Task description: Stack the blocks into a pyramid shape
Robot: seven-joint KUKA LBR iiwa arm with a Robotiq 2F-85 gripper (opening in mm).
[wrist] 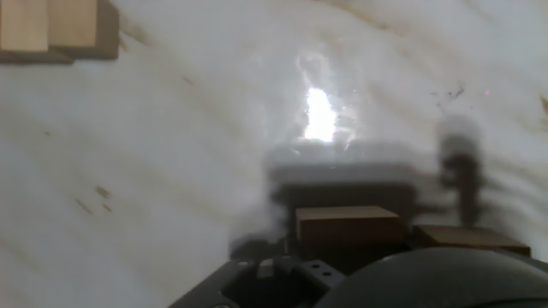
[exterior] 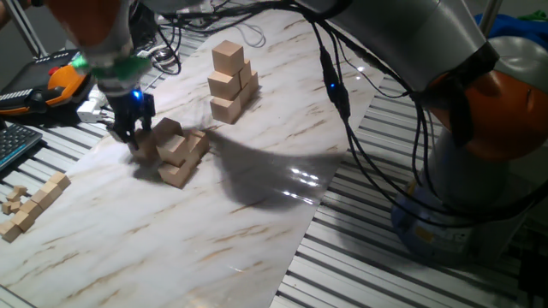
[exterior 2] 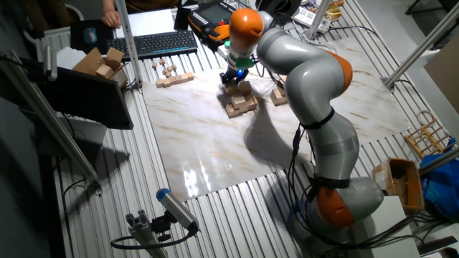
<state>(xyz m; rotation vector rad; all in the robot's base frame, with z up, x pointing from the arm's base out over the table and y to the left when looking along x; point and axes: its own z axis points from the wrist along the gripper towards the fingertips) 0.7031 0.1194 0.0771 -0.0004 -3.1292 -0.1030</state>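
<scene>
Blocks (exterior: 178, 150) lay in a loose low heap near the left edge of the marbled board (exterior: 257, 231), with the gripper (exterior: 133, 128) down at the heap's left side. Whether its fingers were apart or clamped on a cube, I could not tell. Farther back, toward the far edge, stood a 3-high stack (exterior: 231, 81). A sideways nudge could scatter the heap.
</scene>
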